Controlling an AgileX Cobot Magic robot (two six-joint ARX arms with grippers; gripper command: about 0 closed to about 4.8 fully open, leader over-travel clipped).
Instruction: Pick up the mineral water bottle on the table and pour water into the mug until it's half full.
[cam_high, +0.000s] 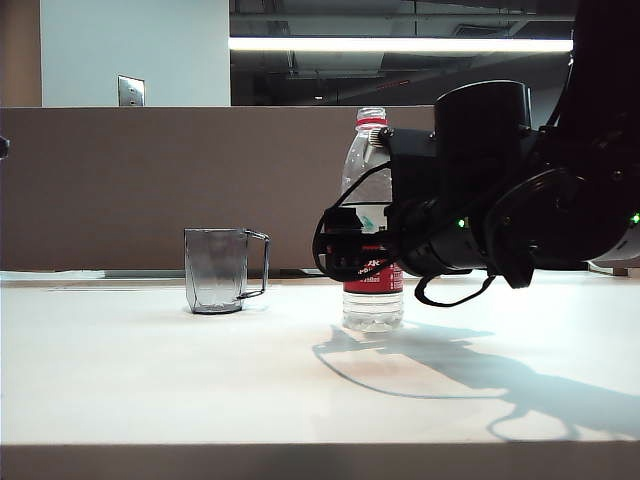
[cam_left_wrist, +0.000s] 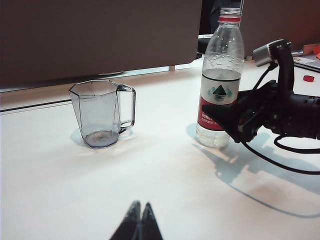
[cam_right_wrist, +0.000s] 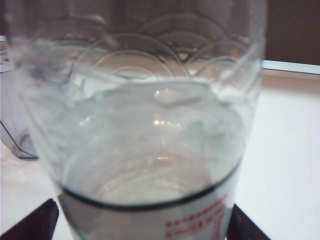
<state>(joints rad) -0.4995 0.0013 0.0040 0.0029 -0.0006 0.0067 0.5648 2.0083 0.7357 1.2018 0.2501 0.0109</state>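
My right end effector (cam_right_wrist: 142, 220) is spread wide around the bottle (cam_high: 372, 225), fingers flanking its label, no squeeze yet that I can see. The bottle stands upright on the white desk (cam_high: 200, 380), near the empty mug (cam_high: 217, 270). So only the approach looks done; gripping, lifting and pouring remain. My left end effector (cam_left_wrist: 139, 222) hangs pinched shut, well apart. Behind runs a brown partition.

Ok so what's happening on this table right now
The right gripper has its fingers spread open on either side of the mineral water bottle, level with the label, not closed on it. The bottle stands upright on the table. The mug sits apart, apparently empty. The left gripper is shut, away from both.
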